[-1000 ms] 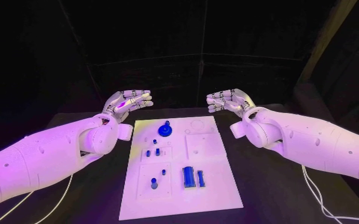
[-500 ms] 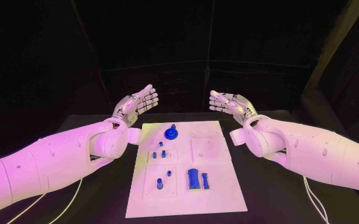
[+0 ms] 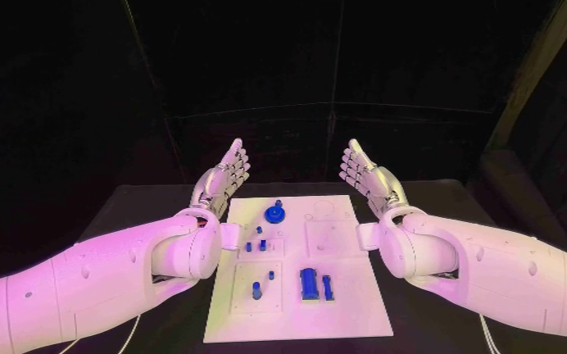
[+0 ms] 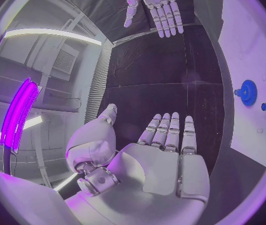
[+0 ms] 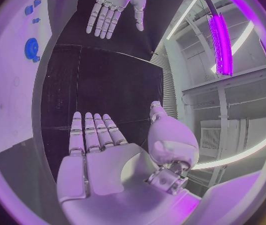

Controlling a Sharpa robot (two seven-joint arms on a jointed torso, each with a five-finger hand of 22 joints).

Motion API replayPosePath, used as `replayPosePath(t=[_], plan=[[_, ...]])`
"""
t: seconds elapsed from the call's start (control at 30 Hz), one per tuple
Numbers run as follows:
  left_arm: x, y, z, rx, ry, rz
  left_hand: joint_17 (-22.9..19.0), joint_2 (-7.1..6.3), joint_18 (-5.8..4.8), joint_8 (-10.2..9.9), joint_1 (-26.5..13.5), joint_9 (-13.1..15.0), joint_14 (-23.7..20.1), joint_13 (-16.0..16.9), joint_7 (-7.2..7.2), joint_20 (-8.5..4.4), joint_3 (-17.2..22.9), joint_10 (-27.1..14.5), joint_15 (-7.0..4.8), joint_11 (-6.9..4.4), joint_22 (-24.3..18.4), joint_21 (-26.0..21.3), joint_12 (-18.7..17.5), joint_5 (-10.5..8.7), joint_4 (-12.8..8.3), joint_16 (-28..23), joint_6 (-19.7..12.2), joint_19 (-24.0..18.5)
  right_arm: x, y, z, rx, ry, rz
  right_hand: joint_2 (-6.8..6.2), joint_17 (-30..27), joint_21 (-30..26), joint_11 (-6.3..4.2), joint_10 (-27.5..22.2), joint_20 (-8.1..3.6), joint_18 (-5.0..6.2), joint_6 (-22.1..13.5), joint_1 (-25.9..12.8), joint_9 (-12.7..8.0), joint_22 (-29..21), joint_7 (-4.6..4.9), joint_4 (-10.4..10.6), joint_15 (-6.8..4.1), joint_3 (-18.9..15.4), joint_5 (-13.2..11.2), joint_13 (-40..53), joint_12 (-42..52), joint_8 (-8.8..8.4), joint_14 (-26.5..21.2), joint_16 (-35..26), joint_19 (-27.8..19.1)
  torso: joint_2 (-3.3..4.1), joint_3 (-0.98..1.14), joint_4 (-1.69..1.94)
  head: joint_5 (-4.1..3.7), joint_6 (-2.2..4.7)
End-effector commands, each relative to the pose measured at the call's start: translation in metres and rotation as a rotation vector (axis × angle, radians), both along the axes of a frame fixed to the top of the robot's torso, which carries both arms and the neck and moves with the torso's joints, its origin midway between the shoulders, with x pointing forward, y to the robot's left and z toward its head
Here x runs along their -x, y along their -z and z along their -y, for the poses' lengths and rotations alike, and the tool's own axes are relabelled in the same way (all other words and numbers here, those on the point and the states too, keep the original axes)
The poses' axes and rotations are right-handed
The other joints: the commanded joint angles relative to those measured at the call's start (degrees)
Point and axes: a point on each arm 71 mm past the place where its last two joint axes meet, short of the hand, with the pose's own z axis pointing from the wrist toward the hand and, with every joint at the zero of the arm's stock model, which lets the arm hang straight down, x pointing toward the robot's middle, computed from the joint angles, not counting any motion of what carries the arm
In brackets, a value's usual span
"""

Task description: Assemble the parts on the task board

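The white task board (image 3: pixel 349 305) lies in the middle of the black table. On it are a blue gear-like part (image 3: pixel 275 214), small blue pegs (image 3: pixel 254 246) and a larger blue block (image 3: pixel 310 282) near the front. My left hand (image 3: pixel 224 175) is raised beyond the board's far left corner, fingers straight, holding nothing. My right hand (image 3: pixel 364 174) mirrors it past the far right corner, palm facing inward, flat and empty. In the left wrist view my left hand (image 4: pixel 164 160) is flat, with the right hand (image 4: pixel 155 5) opposite and the gear (image 4: pixel 248 92) beside it.
The black table (image 3: pixel 142 206) extends on both sides of the board. A dark backdrop stands behind the table's far edge. In the right wrist view the right hand (image 5: pixel 98 155) is flat, the left hand (image 5: pixel 114 7) faces it, and the board (image 5: pixel 17 85) lies alongside.
Both hands went from curled fingers to straight fingers and turned palms inward. The whole picture has shifted as the camera moved; the parts on the board stay put.
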Motion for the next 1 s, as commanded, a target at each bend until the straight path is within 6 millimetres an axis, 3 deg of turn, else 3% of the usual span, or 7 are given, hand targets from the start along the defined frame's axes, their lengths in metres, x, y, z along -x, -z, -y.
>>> replayPosePath(t=[0.03,0.2,0.23,0.9,0.93,0.97,1.0], plan=[[0.0025,-0.0046,-0.0036,-0.071,-0.083,0.053,-0.25,0.02,-2.19,-0.45,-7.1,-0.11,-5.05,-0.09,-0.67,-4.01,-2.31,-5.66,-0.36,-0.52,-2.02,-0.46,-1.23,-0.21,-0.01,-1.88,-5.48,-4.07,-0.0001,-0.0028,0.0054,0.001,0.083,0.019,-0.14,-0.23,-2.01,-0.37,-6.23,-1.72,-3.04,-5.75,-8.36,-0.12,-0.79,-1.16,0.0,-0.09,0.67,-0.7,-0.13,-0.41,-0.23,-6.6,-0.48,-5.64,-0.04,0.02,0.01,0.0,0.0],[0.0031,-0.0046,-0.0033,-0.072,-0.085,0.053,-0.25,0.02,-2.19,-0.45,-10.28,-0.11,-7.32,-0.09,-0.67,-4.01,-3.26,-8.2,-0.36,-0.52,-6.53,-0.46,-1.23,-0.21,-0.01,-6.15,-7.97,-5.77,-0.0001,-0.0028,0.0054,0.001,0.083,0.019,-0.14,-0.23,-6.45,-0.37,-8.93,-1.72,-3.04,-8.26,-11.97,-0.12,-0.79,-1.16,0.0,-0.09,0.67,-0.7,-0.13,-0.41,-0.23,-9.44,-0.48,-8.15,-0.04,0.02,0.01,0.0,0.0],[0.0031,-0.0046,-0.0033,-0.072,-0.085,0.053,-0.25,0.02,-2.19,-0.45,-10.81,-0.11,-7.74,-0.09,-0.67,-4.01,-7.4,-8.64,-0.36,-0.52,-6.53,-0.46,-1.23,-0.21,-0.01,-6.15,-8.37,-6.06,-0.0001,-0.0028,0.0054,0.001,0.083,0.019,-0.14,-0.23,-6.45,-0.37,-9.35,-1.72,-3.04,-8.63,-12.55,-0.12,-0.79,-1.16,0.0,-0.09,0.67,-0.7,-0.13,-0.41,-0.23,-9.89,-0.48,-8.5,-0.04,0.02,0.01,0.0,0.0],[0.0031,-0.0046,-0.0033,-0.072,-0.085,0.053,-0.25,0.02,-2.19,-0.45,-17.34,-0.11,-12.23,-0.09,-0.67,-4.01,-7.4,-13.82,-0.36,-0.52,-6.53,-0.46,-1.23,-0.21,-0.01,-6.15,-13.47,-13.17,-0.0001,-0.0028,0.0054,0.001,0.083,0.019,-0.14,-0.23,-6.45,-0.37,-15.15,-1.72,-3.04,-13.88,-20.14,-0.12,-0.79,-1.16,0.0,-0.09,0.67,-0.7,-0.13,-0.41,-0.23,-15.92,-0.48,-13.62,-0.04,0.02,0.01,0.0,0.0],[0.0031,-0.0046,-0.0033,-0.072,-0.085,0.053,-0.25,0.02,-2.19,-0.45,-17.57,-0.11,-16.38,-0.09,-0.67,-4.01,-7.4,-14.06,-0.36,-0.52,-6.53,-0.46,-1.23,-0.21,-0.01,-6.15,-13.6,-13.17,-0.0001,-0.0028,0.0054,0.001,0.083,0.019,-0.14,-0.23,-6.45,-0.37,-16.03,-1.72,-3.04,-18.42,-21.32,-0.12,-0.79,-1.16,0.0,-0.09,0.67,-0.7,-0.13,-0.41,-0.23,-16.85,-0.48,-18.14,-0.04,0.02,0.01,0.0,0.0],[0.0031,-0.0046,-0.0033,-0.072,-0.085,0.053,-0.25,0.02,-2.19,-0.45,-18.48,-0.11,-16.38,-0.09,-0.67,-4.01,-7.4,-18.37,-0.36,-0.52,-6.53,-0.46,-1.23,-0.21,-0.01,-6.15,-17.82,-13.17,-0.0001,-0.0028,0.0054,0.001,0.083,0.019,-0.14,-0.23,-6.45,-0.37,-20.05,-1.72,-3.04,-18.42,-22.43,-0.12,-0.79,-1.16,0.0,-0.09,0.67,-0.7,-0.13,-0.41,-0.23,-21.11,-0.48,-18.14,-0.04,0.02,0.01,0.0,0.0],[0.0031,-0.0046,-0.0033,-0.072,-0.085,0.053,-0.25,0.02,-2.19,-0.45,-23.01,-0.11,-16.38,-0.09,-0.67,-4.01,-7.4,-18.37,-0.36,-0.52,-6.53,-0.46,-1.23,-0.21,-0.01,-6.15,-17.82,-13.17,-0.0001,-0.0028,0.0054,0.001,0.083,0.019,-0.14,-0.23,-6.45,-0.37,-20.05,-1.72,-3.04,-18.42,-26.78,-0.12,-0.79,-1.16,0.0,-0.09,0.67,-0.7,-0.13,-0.41,-0.23,-21.11,-0.48,-18.14,-0.04,0.02,0.01,0.0,0.0]])
